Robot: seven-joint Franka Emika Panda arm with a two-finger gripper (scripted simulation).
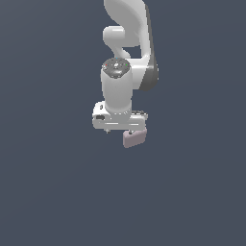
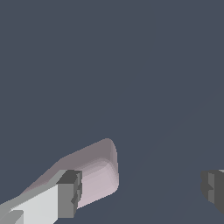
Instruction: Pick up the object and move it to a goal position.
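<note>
The white arm (image 1: 126,57) reaches down from the top of the exterior view over a plain dark grey surface, the table (image 1: 48,192), which carries no visible goal marker. Under the arm, the tool (image 1: 126,130) hangs with the pale pinkish block (image 1: 133,138) just below its body, toward the exterior view's right. In the wrist view the tool's fingers stand wide apart: one dark pad (image 2: 70,194) lies against or just in front of the block (image 2: 98,173), while the other pad (image 2: 213,189) sits well clear of it, with bare grey between. So the tool is spread open and grips nothing; whether the near pad actually touches the block cannot be told. It is also unclear from either view whether the block rests on the table or is off it. The chief risk is that the block is off-centre in the opening, hard by one finger. If the fingers close from here, the near one may shove the block sideways or twist it before the far one arrives, giving a skewed pinch on a rounded edge. Such a hold could slip once the arm lifts or travels, dropping the block short of its goal.
</note>
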